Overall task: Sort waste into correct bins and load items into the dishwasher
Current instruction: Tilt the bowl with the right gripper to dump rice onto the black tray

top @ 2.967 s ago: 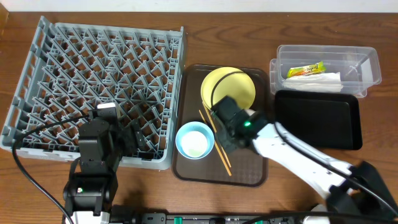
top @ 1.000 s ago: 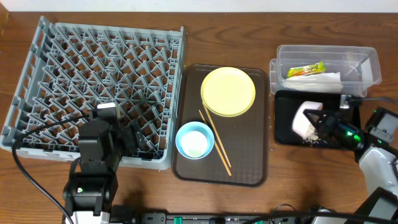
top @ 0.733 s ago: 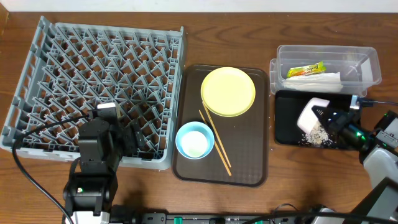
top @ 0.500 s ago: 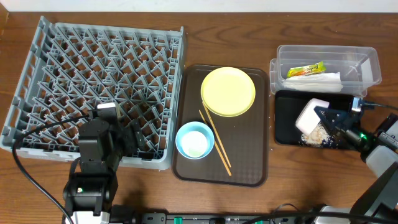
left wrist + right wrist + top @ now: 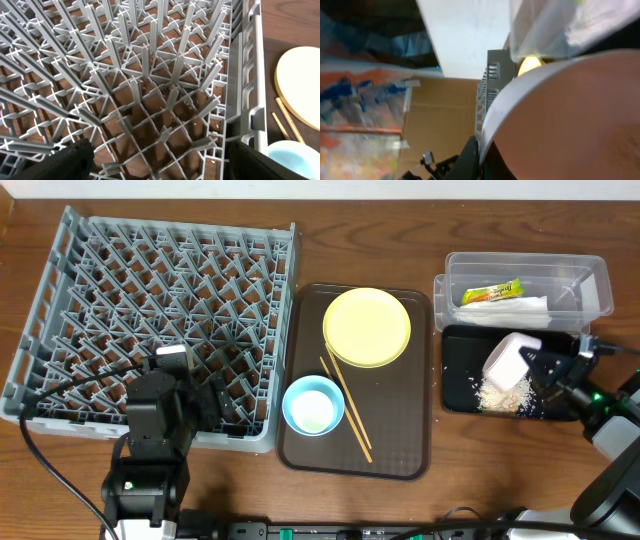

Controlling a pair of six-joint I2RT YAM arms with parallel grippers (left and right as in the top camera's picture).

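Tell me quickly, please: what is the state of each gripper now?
Left gripper: open, holding nothing.
Right gripper: closed on the white-beige bowl, over the black tray.

A: What here is plastic?
B: The dish rack [image 5: 160, 320] — grey, matt — and the tub [image 5: 597, 285], clear and shiny.
A: And wood?
B: The table [image 5: 380, 240], brown and grained, and the chopsticks [image 5: 350, 412], pale and bare. I see the brown tray [image 5: 400, 440] as rough-textured, the black tray [image 5: 462, 365] glossy, the yellow plate [image 5: 367, 327] smooth and matt — the white-beige bowl [image 5: 512, 360] I hold smooth, faintly shiny.
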